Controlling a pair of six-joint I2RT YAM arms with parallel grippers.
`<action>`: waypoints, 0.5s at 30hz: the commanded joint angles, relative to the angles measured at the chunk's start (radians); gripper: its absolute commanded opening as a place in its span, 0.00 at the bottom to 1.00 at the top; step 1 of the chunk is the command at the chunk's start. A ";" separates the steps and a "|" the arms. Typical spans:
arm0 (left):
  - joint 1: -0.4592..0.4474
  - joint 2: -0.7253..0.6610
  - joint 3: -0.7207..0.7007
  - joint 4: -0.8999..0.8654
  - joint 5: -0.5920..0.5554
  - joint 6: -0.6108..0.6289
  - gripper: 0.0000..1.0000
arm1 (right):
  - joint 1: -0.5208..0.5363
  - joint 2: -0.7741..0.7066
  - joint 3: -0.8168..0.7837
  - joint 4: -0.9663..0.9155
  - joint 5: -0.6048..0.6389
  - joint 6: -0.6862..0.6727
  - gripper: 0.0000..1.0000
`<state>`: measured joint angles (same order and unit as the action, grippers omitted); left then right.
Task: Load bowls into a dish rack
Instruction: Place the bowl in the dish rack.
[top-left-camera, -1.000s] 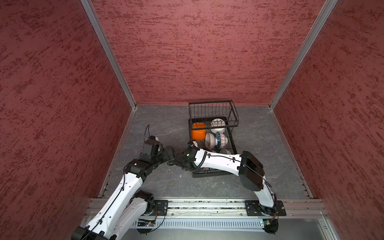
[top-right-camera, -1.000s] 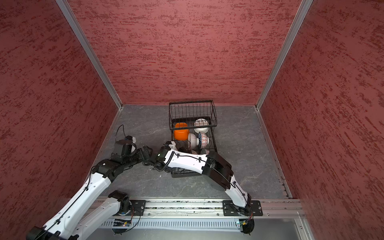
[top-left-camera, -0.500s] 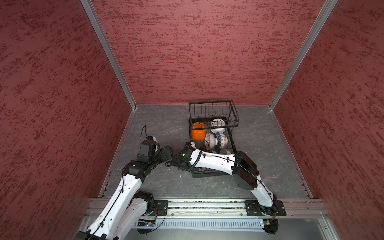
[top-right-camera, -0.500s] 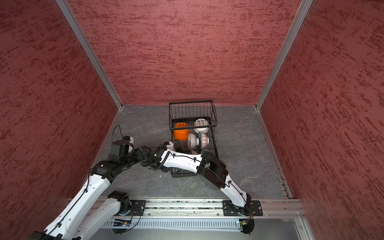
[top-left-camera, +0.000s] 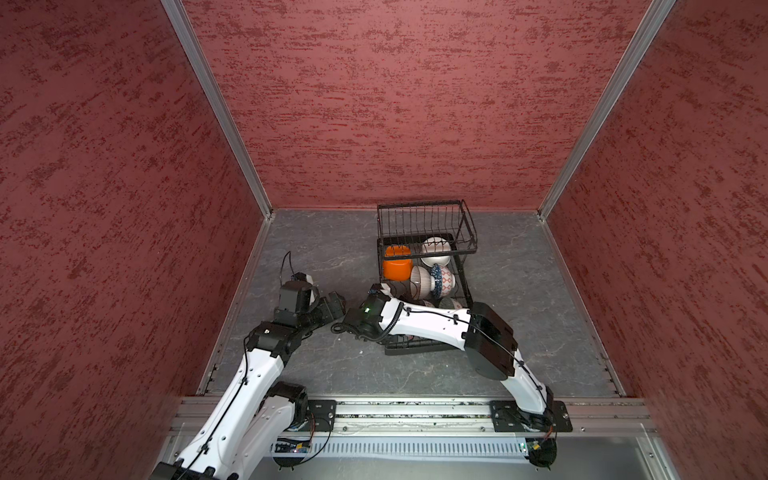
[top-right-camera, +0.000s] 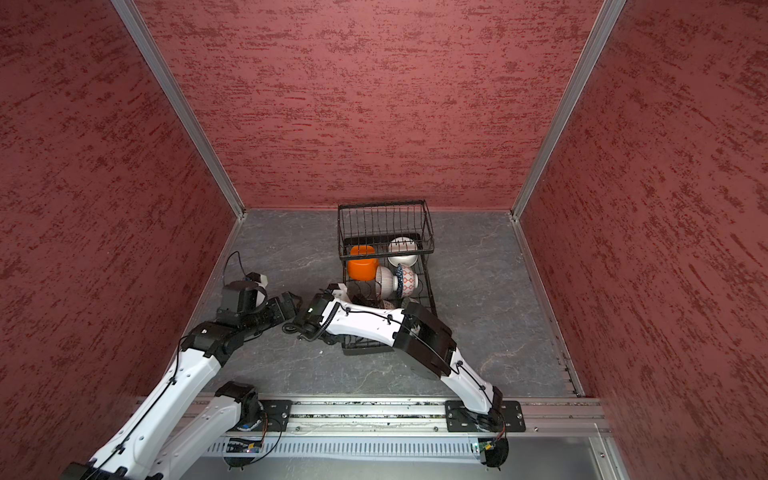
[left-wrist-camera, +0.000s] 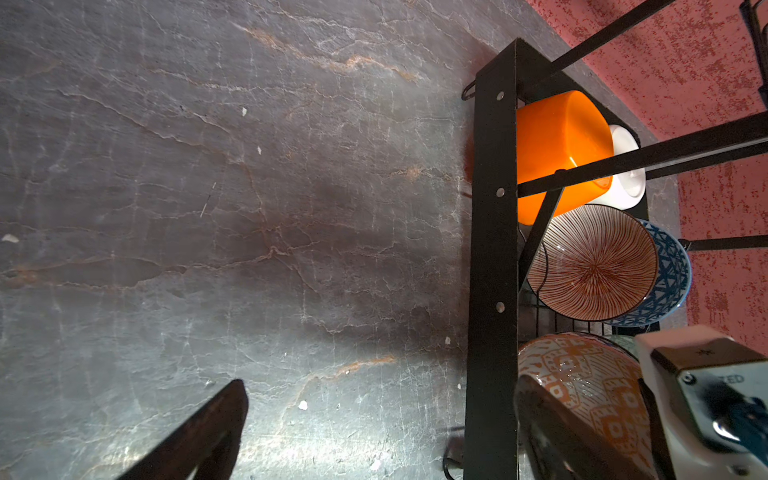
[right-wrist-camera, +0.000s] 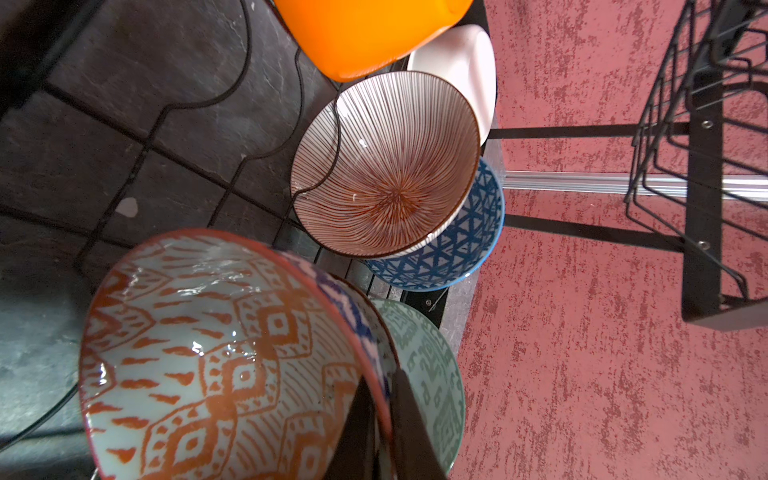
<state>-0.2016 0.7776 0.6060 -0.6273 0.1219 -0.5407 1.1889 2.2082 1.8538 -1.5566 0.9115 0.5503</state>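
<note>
step: seat bowl | my right gripper (right-wrist-camera: 380, 399) pinched tight on the red-patterned bowl (right-wrist-camera: 216, 353) rim — over the rack (top-left-camera: 422, 203) at its six-o'clock end, green bowl (right-wrist-camera: 428, 365) just beside at three | my left gripper (top-left-camera: 334, 305) wide open, empty | plan: lower it on edge between wires, release once seated

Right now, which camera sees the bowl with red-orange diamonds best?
The right wrist view: the diamond bowl fills it, rim pinched by the right hand. The left wrist view shows part behind the dish rack's black frame; in both top views the right arm covers it.
</note>
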 joint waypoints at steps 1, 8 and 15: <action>0.008 -0.008 0.001 0.018 0.011 0.018 1.00 | 0.008 -0.031 -0.017 -0.030 0.061 0.033 0.00; 0.010 -0.011 0.003 0.014 0.017 0.016 1.00 | 0.006 -0.015 -0.020 -0.026 0.066 0.046 0.00; 0.009 -0.011 0.005 0.012 0.016 0.018 1.00 | 0.008 0.012 0.022 -0.014 0.046 0.017 0.00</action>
<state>-0.2008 0.7776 0.6064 -0.6273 0.1318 -0.5411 1.1889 2.2097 1.8343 -1.5593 0.9272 0.5568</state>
